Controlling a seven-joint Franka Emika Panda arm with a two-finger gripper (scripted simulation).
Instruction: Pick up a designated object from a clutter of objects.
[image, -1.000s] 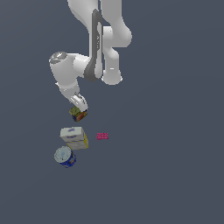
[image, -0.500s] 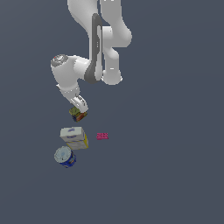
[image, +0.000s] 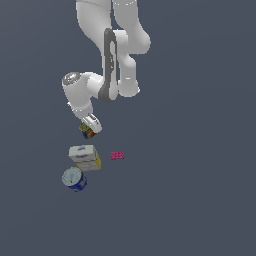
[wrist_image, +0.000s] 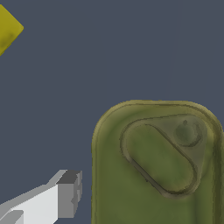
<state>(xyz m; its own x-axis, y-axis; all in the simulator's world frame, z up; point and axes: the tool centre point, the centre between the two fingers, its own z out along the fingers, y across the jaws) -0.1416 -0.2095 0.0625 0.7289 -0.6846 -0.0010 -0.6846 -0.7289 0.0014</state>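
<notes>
Olive-topped can (wrist_image: 157, 166) staying put since a second ago | fingers (wrist_image: 68, 194) sitting apart beside it, not clamping | gripper (image: 90, 127) still lowering | grasp pending

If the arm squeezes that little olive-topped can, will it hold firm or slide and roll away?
The olive-topped can looks boxy with rounded corners, so it probably won't roll. Its moulded top suggests a stiff body that likely won't crush. Only one gripper finger shows beside it, apart from it, so grip security is unclear.
</notes>
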